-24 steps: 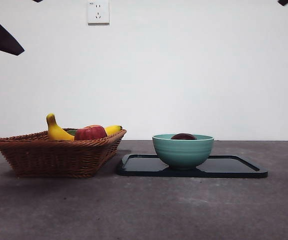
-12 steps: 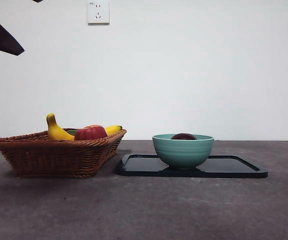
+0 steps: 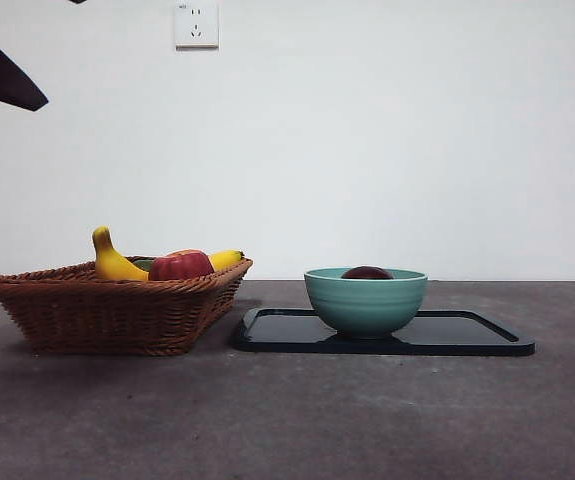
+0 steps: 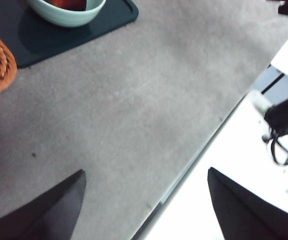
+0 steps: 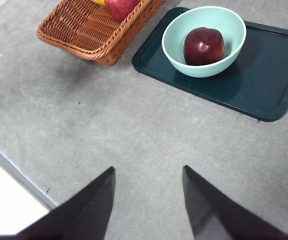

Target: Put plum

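Plum (image 5: 203, 46) sits in green bowl (image 5: 204, 65) on dark tray (image 5: 264, 85).
Both hands empty w/ jaws apart, up over table (image 5: 133, 130): left hand (image 4: 144, 200), right hand (image 5: 149, 195). Wicker basket (image 3: 107, 310) w/ apple (image 3: 179, 266) & banana (image 3: 112, 262) beside tray.

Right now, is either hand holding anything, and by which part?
Nothing is held. Both hands, left and right, are open above bare table; the dark maroon plum sits in the pale green bowl.
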